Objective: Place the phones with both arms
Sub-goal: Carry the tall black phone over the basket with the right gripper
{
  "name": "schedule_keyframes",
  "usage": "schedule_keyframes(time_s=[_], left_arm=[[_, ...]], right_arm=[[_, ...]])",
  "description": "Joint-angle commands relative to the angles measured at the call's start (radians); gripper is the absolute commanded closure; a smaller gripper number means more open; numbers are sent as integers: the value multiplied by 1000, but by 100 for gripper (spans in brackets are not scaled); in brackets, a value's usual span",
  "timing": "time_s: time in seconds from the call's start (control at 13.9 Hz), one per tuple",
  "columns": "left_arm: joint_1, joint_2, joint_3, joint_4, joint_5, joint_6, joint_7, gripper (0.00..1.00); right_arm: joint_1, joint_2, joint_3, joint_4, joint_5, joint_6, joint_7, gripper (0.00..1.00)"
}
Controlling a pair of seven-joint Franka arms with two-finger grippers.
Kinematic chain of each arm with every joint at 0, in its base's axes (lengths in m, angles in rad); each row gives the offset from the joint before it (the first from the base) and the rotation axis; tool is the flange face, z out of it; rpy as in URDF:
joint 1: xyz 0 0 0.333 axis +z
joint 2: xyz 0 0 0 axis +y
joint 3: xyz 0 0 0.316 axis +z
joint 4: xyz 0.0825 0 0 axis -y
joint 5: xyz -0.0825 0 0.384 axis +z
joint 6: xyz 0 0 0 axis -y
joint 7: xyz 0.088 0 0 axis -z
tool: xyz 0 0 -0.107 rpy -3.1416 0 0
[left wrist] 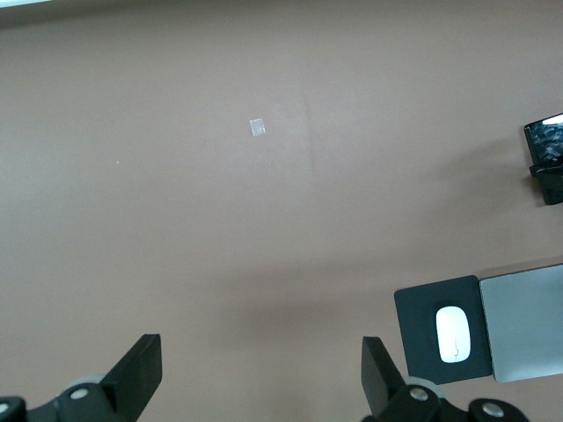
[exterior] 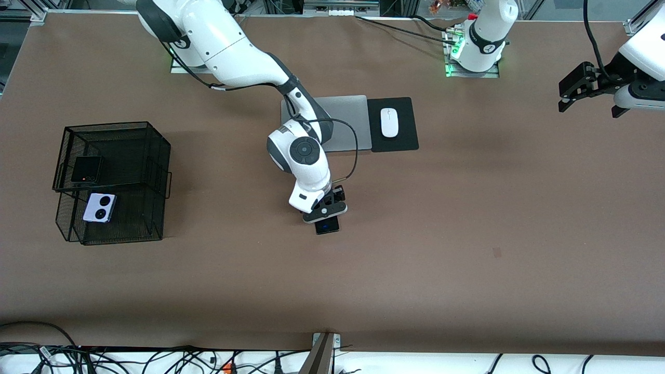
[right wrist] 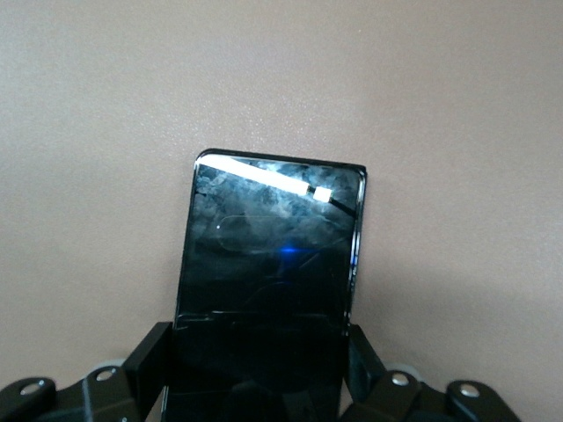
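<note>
Near the table's middle, a long black slab phone [right wrist: 268, 264] is between the closing fingers of the right gripper [exterior: 326, 214]. Spread open, the left gripper [exterior: 576, 88] is held above bare brown table [exterior: 467, 234], waiting.

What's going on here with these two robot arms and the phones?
The right gripper is down at the middle of the table, its fingers closing on the sides of the long black phone. The black folded phone and the lilac-white phone already sit in the wire basket. The left gripper waits open in the air.
</note>
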Motion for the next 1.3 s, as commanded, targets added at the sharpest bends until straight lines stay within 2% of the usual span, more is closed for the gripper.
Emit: schedule_keyframes(time_s=[0.0,0.29,0.58,0.87,1.08,1.23], left_arm=[[19,-23,-1,-22,-45,-6,-6,0],[37,-18,2,-11,-47,-7,-7,0],[54,-15,2,-10,-51,-7,-7,0],[54,-24,2,-14,-67,-15,5,0],[58,-26,8,-10,-50,-94,10,0],[75,-26,6,-7,-12,-95,10,0]], right_arm=[[3,-43,2,-36,-13,-72,-8,77],[-8,-87,0,-36,-17,-157,-20,77],[-67,-188,-1,-38,-19,-293,-21,77],[-210,-340,4,-45,-5,-457,-66,77],[-334,-434,0,-53,-8,-618,-179,77],[-429,-489,-1,-100,-7,-672,-254,77]])
